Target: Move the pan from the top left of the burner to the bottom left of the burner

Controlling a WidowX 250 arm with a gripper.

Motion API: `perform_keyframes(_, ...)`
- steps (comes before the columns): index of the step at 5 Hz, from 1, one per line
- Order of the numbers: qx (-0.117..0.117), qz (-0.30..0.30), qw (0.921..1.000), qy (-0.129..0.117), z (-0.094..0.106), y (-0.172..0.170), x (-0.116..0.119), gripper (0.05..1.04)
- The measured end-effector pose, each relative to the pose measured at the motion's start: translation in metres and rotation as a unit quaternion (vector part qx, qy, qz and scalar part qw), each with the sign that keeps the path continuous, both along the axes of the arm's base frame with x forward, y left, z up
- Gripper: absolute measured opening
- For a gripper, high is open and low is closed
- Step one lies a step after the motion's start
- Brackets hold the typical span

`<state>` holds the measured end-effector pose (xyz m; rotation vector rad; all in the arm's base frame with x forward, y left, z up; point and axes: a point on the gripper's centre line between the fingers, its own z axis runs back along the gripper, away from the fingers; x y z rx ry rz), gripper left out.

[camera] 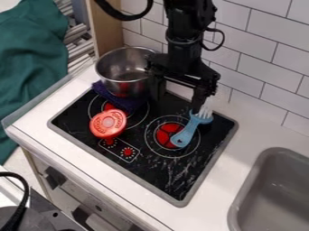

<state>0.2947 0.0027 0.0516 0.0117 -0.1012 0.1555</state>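
My gripper [179, 94] hangs just right of steel pot [114, 85], fingers wide apart, one perhaps touching pot. Purple cloth [124, 102] at pot's base; blue brush [186, 131] farther right.

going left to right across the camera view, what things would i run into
green cloth → silver pan → light blue brush → gray sink
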Motion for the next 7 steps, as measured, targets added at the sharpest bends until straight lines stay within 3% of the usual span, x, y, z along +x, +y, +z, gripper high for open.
perform_keyframes(1, 0.0, -0.001, 0.9999, 0.017, -0.009, 0.0, -0.004, 1.005)
perform_keyframes(4, 0.019, 0.032, 0.9993, 0.001, 0.018, 0.07, 0.05, 1.005)
perform_keyframes(5, 0.008, 0.04, 0.999, 0.018, 0.001, 0.09, 0.049, 1.005)
perform_keyframes(7, -0.016, 0.04, 0.9972, 0.061, -0.043, 0.092, 0.042, 1.005)
